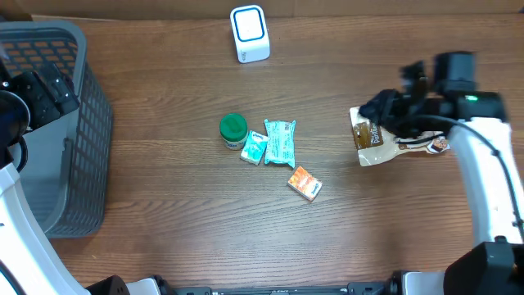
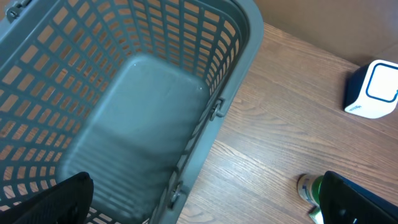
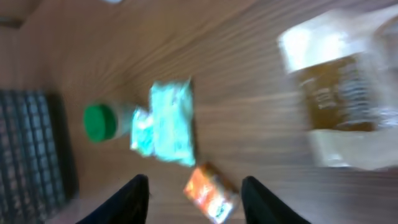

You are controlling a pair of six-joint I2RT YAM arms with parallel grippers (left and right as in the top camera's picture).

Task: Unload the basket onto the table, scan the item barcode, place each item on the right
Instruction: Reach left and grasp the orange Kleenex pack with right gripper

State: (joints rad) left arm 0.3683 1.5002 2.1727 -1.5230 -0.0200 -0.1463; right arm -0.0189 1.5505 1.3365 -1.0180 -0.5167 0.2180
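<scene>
A brown and white pouch [image 1: 372, 139] lies flat on the table at the right. My right gripper [image 1: 378, 111] is well above it, partly open and closing, with nothing between the fingers. In the blurred right wrist view the pouch [image 3: 342, 93] sits at the upper right, away from the gripper [image 3: 194, 183]. The white and blue scanner [image 1: 249, 33] stands at the back centre of the table. My left gripper [image 1: 57, 86] hangs open over the grey basket [image 1: 82, 164], empty in the left wrist view [image 2: 202, 199].
Mid-table lie a green-lidded jar [image 1: 233, 129], two teal packets [image 1: 280, 141] and an orange packet [image 1: 304, 183]. The orange packet [image 3: 211, 191] shows on the table beneath my right fingers. The basket [image 2: 143, 106] has nothing in it. The scanner [image 2: 373, 90] stands beyond it.
</scene>
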